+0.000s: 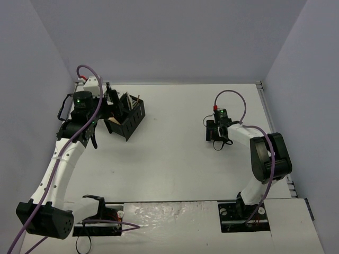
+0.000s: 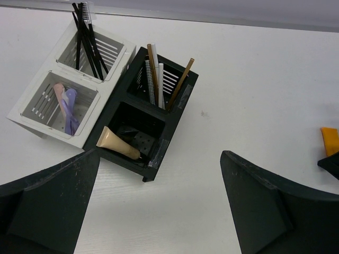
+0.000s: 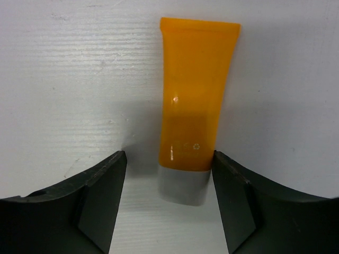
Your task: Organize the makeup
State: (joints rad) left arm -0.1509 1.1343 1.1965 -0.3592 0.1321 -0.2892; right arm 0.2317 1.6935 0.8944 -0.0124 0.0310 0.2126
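- Fingers (image 2: 47, 206) of the left gripper (image 2: 159, 211) are dark, matte and wedge-shaped; they are spread wide above the table, with nothing between them and touching nothing
- White box (image 2: 32, 100) of slatted plastic has two square compartments: thin black brushes (image 2: 87, 37) stand leaning in the far one, and a lilac looped piece (image 2: 69, 108) lies in the near one beside a pale pink piece (image 2: 58, 91)
- Black box (image 2: 165, 142) of the same slatted make sits against the white one's right side; slim pencils (image 2: 153, 66) in tan, white and brown lean in its far compartment, and a smooth beige tube (image 2: 119, 144) lies tilted in the near one, one end up on the rim
- Table (image 1: 175, 159) is white with a faint woodgrain
- Orange tube (image 3: 196, 90) is flat, glossy and soft-sided, with a crimped far end and a grey-white cap (image 3: 183, 186); it lies on the table well to the right of the boxes
- Right gripper (image 3: 168, 159) is down at the table astride the tube's cap end, its fingers partly apart; the one on the right of the wrist view is at the tube's edge, the other stands clear with a strip of table showing, so the tube is not pinched
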